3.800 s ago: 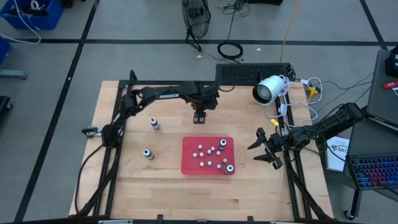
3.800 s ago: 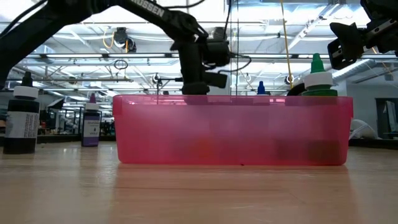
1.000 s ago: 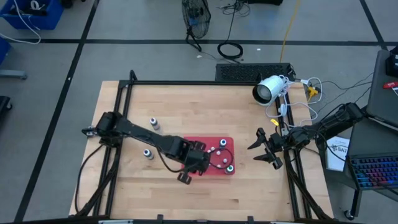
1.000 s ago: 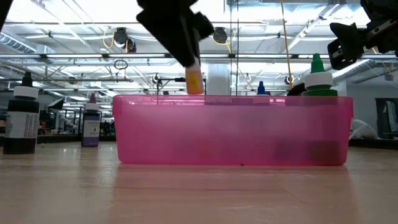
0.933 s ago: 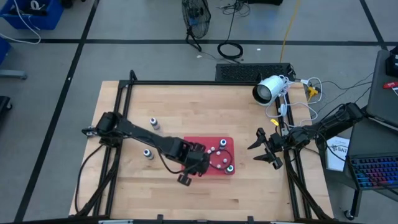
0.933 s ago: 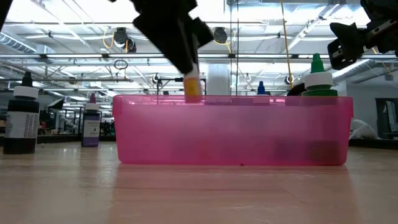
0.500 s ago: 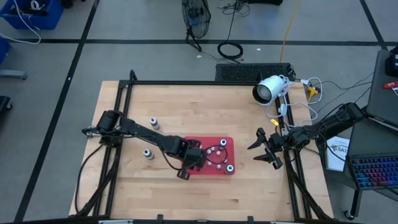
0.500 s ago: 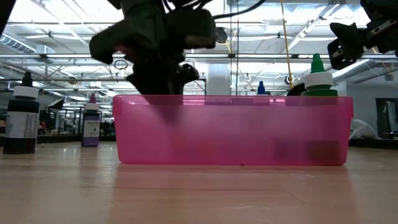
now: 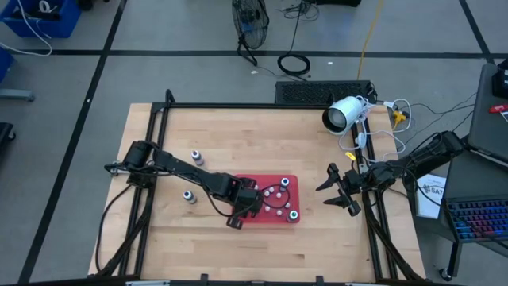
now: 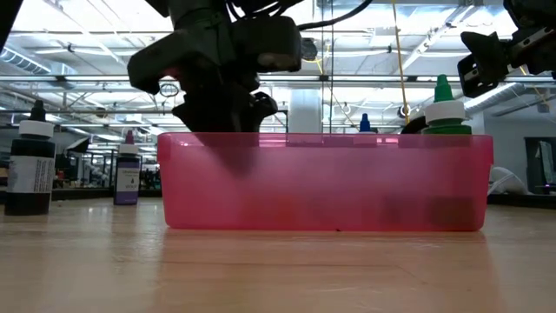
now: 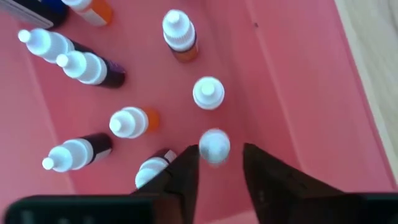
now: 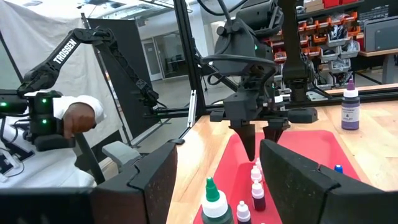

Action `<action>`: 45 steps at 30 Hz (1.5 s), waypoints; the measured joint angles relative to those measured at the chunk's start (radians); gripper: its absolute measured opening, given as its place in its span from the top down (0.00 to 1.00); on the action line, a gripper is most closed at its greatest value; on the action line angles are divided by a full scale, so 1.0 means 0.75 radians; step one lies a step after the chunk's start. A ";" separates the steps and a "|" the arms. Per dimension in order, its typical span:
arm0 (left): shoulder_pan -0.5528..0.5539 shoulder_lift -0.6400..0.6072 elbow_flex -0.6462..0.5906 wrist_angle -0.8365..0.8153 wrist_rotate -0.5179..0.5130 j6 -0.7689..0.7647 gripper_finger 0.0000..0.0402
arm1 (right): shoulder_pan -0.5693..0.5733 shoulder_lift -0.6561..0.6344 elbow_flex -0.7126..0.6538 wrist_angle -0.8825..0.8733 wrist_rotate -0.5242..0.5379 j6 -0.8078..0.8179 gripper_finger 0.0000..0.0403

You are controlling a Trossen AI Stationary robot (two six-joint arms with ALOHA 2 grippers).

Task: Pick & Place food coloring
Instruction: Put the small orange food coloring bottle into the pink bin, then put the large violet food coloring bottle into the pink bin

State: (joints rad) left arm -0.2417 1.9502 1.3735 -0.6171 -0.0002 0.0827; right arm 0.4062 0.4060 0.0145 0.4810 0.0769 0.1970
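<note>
The red tray point(image 9: 265, 176) holds several tiny white-capped food coloring bottles point(image 11: 127, 121) and the green-capped one point(image 9: 293, 214) point(image 10: 446, 109). Two bigger bottles point(image 9: 196, 158) point(image 9: 189, 196) stand on the table to the tray's left. My left gripper point(image 9: 251, 204) point(image 11: 221, 165) points down into the tray's near-left part, open. One small bottle's white cap point(image 11: 214, 146) shows blurred between its fingertips. My right gripper point(image 9: 337, 191) point(image 12: 217, 186) waits open in the air at the table's right edge. My left gripper comes from above, pointing down, with its open fingers point(image 11: 186, 171) on either side of the small bottle's white cap point(image 11: 214, 146). The cap lies close to one finger; whether it touches I cannot tell.
The tray's translucent near wall point(image 10: 326, 183) hides the left fingertips in the low view. Bare wood lies on the near and far sides of the tray. A white camera point(image 9: 343, 114) and cables sit at the far right corner. A person's hand point(image 12: 78, 118) shows beyond the table.
My left gripper, which was carrying a small orange bottle hanging from its fingertips, has come down into the tray's near-left part and shifted slightly toward the far edge. The bottle has gone down below the rim with it and no longer shows in the low view.
</note>
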 joint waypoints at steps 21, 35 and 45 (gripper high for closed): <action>0.135 -0.480 0.049 -0.746 -0.539 -0.603 0.48 | 0.000 0.000 0.000 0.000 0.000 0.000 0.46; 0.871 -0.804 -0.262 -0.783 -0.084 -0.667 0.48 | 0.000 0.000 0.000 0.000 0.000 0.000 0.46; 1.010 -0.803 -0.384 -0.775 0.065 -0.596 0.48 | 0.000 0.000 0.000 0.000 0.000 0.000 0.46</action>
State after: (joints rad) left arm 0.5155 1.3479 1.0855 -1.1984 0.0486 -0.3640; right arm 0.4061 0.4060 0.0145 0.4811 0.0769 0.1970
